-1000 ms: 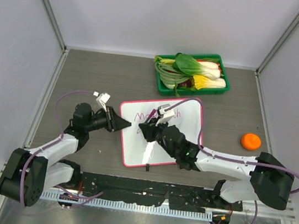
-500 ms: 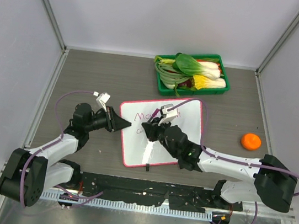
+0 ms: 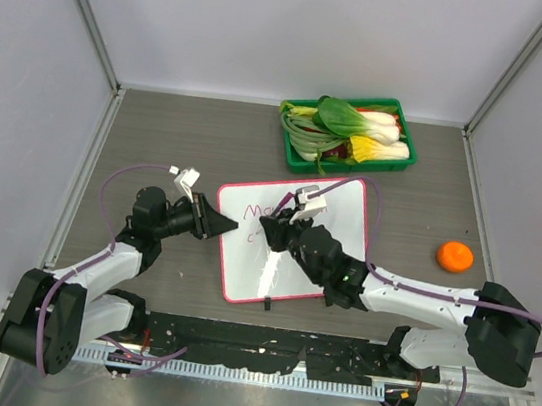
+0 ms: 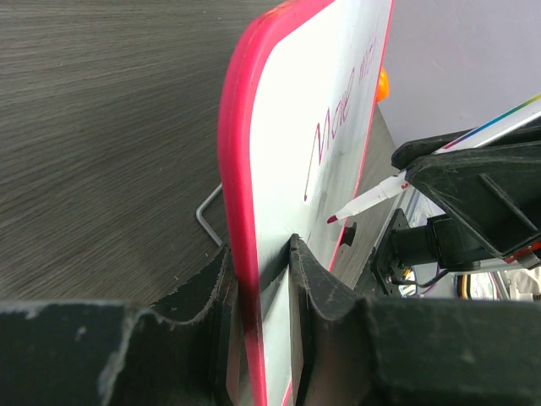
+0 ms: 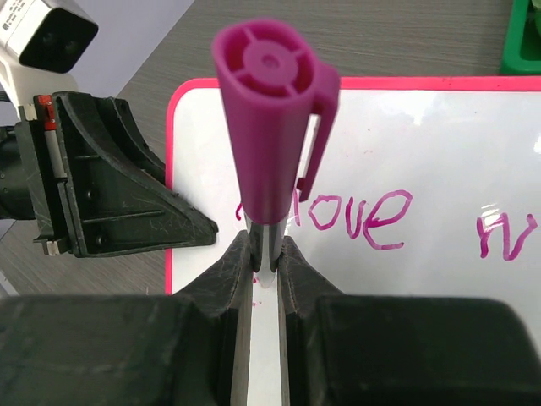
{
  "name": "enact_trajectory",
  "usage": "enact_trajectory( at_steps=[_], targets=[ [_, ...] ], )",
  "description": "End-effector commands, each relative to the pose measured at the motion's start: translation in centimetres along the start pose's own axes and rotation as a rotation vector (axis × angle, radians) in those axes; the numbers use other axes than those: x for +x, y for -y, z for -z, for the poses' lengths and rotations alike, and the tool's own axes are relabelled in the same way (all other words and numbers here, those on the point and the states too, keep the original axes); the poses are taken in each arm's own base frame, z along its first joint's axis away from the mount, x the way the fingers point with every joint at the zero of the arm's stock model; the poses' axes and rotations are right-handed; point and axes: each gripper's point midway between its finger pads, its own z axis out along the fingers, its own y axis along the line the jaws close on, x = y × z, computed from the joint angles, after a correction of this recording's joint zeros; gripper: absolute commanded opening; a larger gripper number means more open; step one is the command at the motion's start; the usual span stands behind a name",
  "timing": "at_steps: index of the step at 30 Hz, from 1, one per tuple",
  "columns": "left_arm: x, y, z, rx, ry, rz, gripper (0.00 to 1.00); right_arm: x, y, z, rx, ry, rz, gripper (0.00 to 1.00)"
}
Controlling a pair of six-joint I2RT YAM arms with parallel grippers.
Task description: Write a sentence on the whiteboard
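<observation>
Writing is under way: the left gripper (image 3: 226, 225) pinches the whiteboard (image 3: 341, 223) by its edge, mid-table; the right gripper (image 3: 271, 232) clamps a purple marker (image 5: 270, 127), tip near the surface below the first words — next, probably steady strokes.

lab test cell, plain white walls (image 3: 276, 22)

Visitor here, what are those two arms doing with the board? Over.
Left tool clamps the whiteboard by its pink edge. Right tool shut on purple marker, tip near the writing, contact unclear. Nothing blocking.

Grey wood-grain table (image 3: 160, 127) bearing whiteboard (image 3: 242, 263), green vegetable tray (image 3: 409, 140) and orange (image 3: 455, 256).
</observation>
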Motion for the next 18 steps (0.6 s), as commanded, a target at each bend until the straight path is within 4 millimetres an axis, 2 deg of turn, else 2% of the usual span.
enact_trajectory(
  at_steps=[1, 18],
  targets=[
    [0.4, -2.6, 0.2, -0.103, 0.012, -0.075, 0.00, -2.2, -0.1, -0.5, 0.038, 0.068, -0.026, 0.01],
    [0.4, -2.6, 0.2, -0.100, 0.010, -0.075, 0.00, 0.3, -0.2, -0.6, 0.012, -0.019, 0.012, 0.01]
  ],
)
